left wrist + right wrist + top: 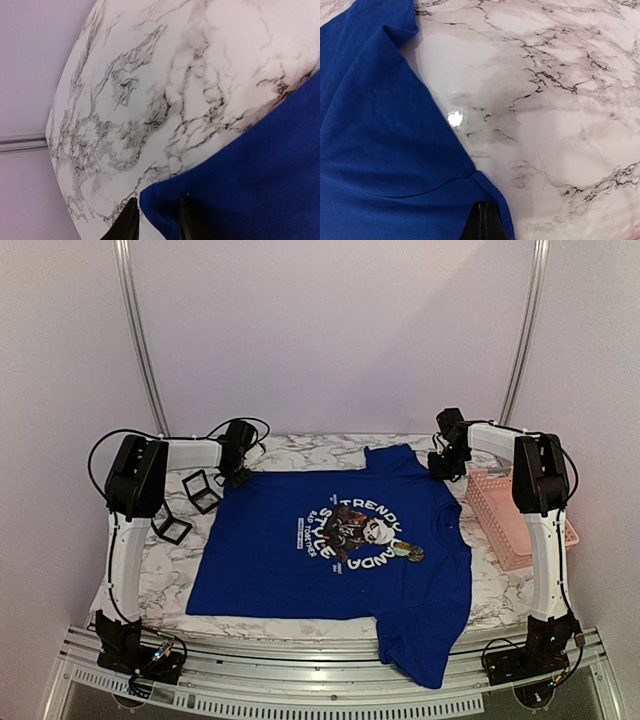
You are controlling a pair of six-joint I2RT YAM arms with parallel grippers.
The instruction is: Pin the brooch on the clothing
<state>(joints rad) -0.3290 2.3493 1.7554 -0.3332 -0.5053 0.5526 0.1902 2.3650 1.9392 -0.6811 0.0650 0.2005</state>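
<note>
Fingers, top view: left fingers (240, 478) at clothing (270, 580) 10 o'clock corner, right fingers (447, 470) at 2; brooch (406, 552) on chest, 4 o'clock of print (345, 530) | left wrist: apart astride blue corner, grip cannot be told | right wrist: clenched at hem | brooch seems set; pinned-through unconfirmed

Overhead looks down on table (170, 580); wrists close, apparently over shirt (270, 580) edges.

From above, the brooch (413, 552) is small, but I can make it out. The left wrist view crops the left gripper (159, 202) at the bottom edge; whether it pinches the clothing (260, 175) I can't tell.
</note>
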